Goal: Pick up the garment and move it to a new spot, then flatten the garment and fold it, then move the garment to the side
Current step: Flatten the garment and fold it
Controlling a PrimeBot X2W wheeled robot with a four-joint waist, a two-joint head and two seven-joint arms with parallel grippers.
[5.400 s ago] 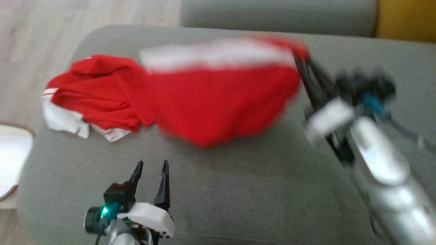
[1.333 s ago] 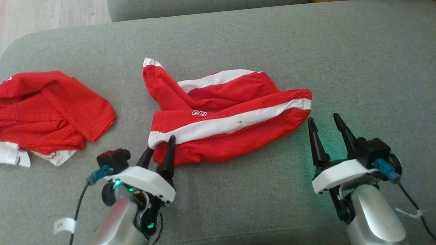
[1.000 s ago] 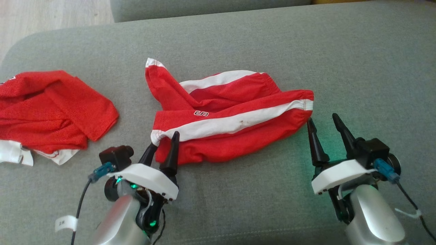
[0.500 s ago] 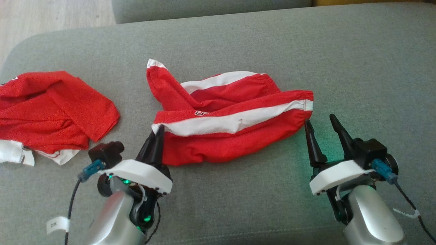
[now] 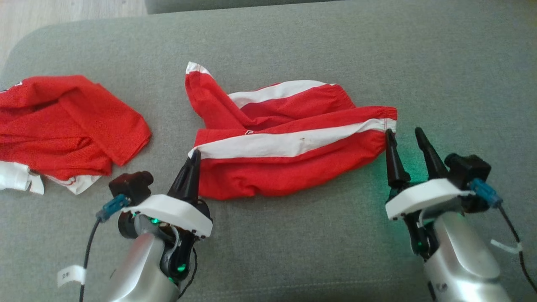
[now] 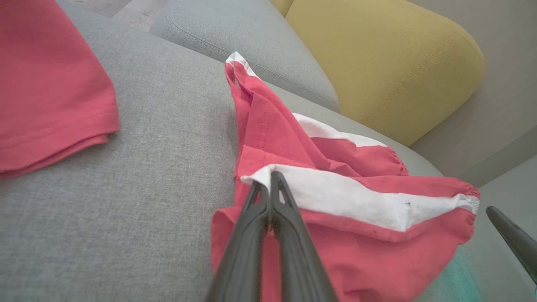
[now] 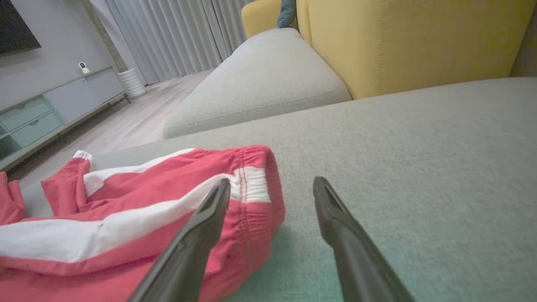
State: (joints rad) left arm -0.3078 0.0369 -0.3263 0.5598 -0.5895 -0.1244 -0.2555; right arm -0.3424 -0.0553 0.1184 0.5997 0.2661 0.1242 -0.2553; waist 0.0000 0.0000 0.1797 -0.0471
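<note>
1. A pair of red shorts (image 5: 289, 167) with white side stripes lies across the middle of the grey cushion (image 5: 293, 251), well back from its near edge.
2. The waistband end points toward the cushion's right edge, and the leg openings point toward its left edge.
3. One leg is twisted up toward the far edge. Its white-trimmed tip is the part of the shorts closest to that edge.
4. The long white stripe on top has a small dark spot about halfway along.
5. The left claw (image 5: 195, 153) is pinched tight on the shorts. Its two fingers press together on the left end of that white stripe, at the hem corner of the near leg.
6. The right claw (image 5: 404, 131) stands wide and holds nothing, right at the waistband end.
7. In the right wrist view its left finger (image 7: 197, 235) overlaps the gathered waistband, but whether it touches the cloth cannot be told.
8. Its right finger (image 7: 348, 235) is over bare cushion, just beside the shorts.
9. A red shirt (image 5: 71, 126) with white trim lies crumpled at the cushion's left edge, with a strip of bare cushion between it and the shorts.
10. Beyond the far edge sit another grey seat (image 6: 235, 46) and a yellow armchair (image 6: 377, 54).
11. Pale wood floor (image 5: 63, 12) shows past the far left corner.
</note>
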